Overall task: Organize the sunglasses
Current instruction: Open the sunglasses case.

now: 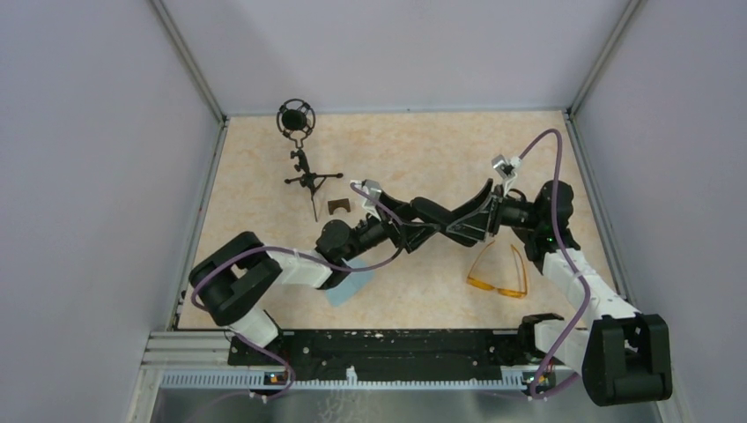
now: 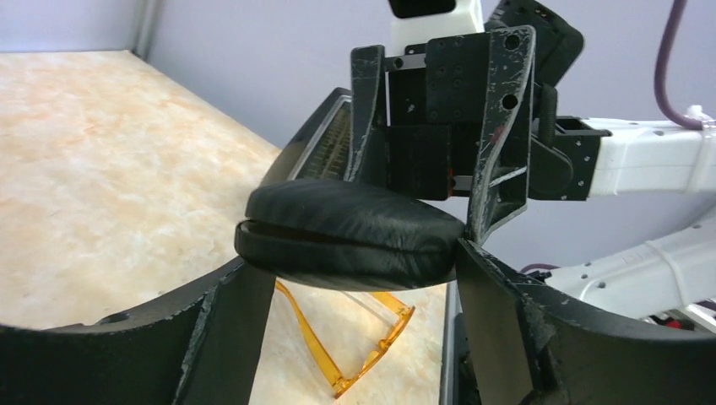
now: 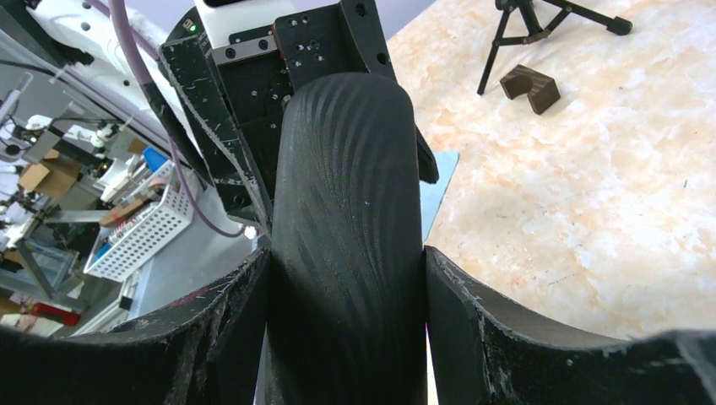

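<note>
Both grippers are at a closed black glasses case (image 1: 471,210) in the air above the middle right of the table, one at each end. My left gripper (image 1: 445,226) is closing on the case's near end (image 2: 350,232). My right gripper (image 1: 490,211) is shut on its other end (image 3: 346,211). The orange sunglasses (image 1: 499,273) lie unfolded on the table below and in front of the case, touched by neither gripper. They also show under the case in the left wrist view (image 2: 371,337).
A light blue cloth (image 1: 348,287) lies under the left arm near the front. A black microphone on a small tripod (image 1: 304,159) stands at the back left, with a small brown block (image 1: 338,207) beside it. Grey walls enclose the table.
</note>
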`<act>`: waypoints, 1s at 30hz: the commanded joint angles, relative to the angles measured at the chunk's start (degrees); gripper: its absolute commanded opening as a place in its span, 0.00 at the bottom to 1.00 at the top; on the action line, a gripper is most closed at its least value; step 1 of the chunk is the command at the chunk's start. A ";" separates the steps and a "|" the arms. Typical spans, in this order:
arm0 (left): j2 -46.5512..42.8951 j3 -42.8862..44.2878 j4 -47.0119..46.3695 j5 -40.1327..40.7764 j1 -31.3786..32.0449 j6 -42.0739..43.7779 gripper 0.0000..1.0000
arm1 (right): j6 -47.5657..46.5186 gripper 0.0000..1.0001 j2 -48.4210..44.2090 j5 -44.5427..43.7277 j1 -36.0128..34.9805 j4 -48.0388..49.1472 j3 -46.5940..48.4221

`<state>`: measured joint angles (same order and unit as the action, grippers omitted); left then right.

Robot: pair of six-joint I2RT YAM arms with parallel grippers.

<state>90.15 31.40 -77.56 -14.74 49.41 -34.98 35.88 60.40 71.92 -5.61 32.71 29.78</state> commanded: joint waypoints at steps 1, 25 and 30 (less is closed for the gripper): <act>6.09 3.21 -9.61 -7.33 -0.78 -4.47 0.78 | -5.94 0.00 -1.16 3.17 -1.97 -3.53 3.87; 7.98 4.88 -10.46 -14.97 -4.84 -10.48 0.02 | -22.01 0.50 3.09 -0.08 -7.69 -23.51 8.51; 6.95 4.94 -8.29 -15.35 -4.85 -9.38 0.00 | -25.21 0.53 3.86 -0.87 -8.91 -27.19 9.69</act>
<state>99.46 33.58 -86.54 -29.21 43.90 -46.39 13.98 63.70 67.88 -11.09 7.38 35.77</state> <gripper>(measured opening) 0.657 0.590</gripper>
